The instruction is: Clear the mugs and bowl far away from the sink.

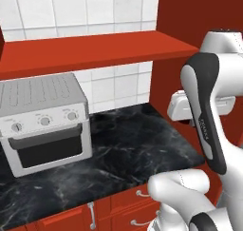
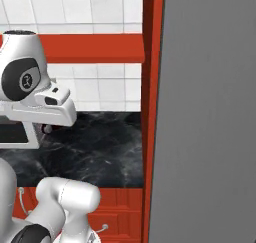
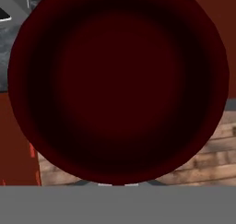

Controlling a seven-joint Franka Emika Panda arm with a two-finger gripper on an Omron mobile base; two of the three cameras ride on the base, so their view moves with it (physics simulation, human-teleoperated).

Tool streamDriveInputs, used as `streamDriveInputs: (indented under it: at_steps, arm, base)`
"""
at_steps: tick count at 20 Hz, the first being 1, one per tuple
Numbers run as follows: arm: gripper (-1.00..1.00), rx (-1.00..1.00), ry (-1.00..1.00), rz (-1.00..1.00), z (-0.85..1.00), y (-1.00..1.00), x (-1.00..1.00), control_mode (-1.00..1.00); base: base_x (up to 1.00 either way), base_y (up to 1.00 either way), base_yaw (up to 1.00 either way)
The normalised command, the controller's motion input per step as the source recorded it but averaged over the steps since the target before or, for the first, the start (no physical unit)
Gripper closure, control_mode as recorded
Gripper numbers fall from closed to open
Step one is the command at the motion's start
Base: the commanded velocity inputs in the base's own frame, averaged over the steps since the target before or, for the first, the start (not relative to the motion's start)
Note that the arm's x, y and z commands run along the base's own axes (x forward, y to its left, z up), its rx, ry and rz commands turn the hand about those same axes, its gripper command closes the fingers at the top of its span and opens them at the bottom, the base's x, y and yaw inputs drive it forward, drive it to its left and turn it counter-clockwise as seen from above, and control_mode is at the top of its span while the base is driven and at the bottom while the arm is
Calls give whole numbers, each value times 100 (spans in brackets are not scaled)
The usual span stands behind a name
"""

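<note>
A bowl (image 3: 117,85) with a dark red inside sits right in front of the hand camera, its round mouth facing the lens. My gripper (image 2: 47,128) is shut on it, apparently at the rim; the fingertips are hidden by the bowl. In the left base view the white hand (image 1: 199,106) hangs above the right end of the black counter (image 1: 128,149), close to the red side wall, with a red bit of the bowl (image 1: 184,122) under it. The sink is out of view.
A silver toaster oven (image 1: 45,123) stands on the counter's left part. A red shelf (image 1: 95,49) runs above it. A tall grey panel (image 2: 210,112) closes the right side. Red drawers (image 1: 137,201) lie under the counter, and wooden floor (image 3: 212,158) shows past the bowl.
</note>
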Motion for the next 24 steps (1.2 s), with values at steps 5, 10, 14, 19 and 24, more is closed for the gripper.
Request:
streamDriveInputs:
  at_steps: [5, 10, 14, 19, 24]
  arm:
    - [100, 0, 0, 0, 0, 0, 0, 100]
    - [100, 0, 0, 0, 0, 0, 0, 100]
    - [100, 0, 0, 4, -11, 0, 7, -100]
    - [100, 0, 0, 15, -61, 0, 35, -100]
    - [100, -6, -1, 4, -60, 0, 35, -100]
  base:
    - [13, -2, 22]
    - [26, 0, 23]
    - [17, 0, 15]
    - [0, 0, 0]
    - [0, 0, 0]
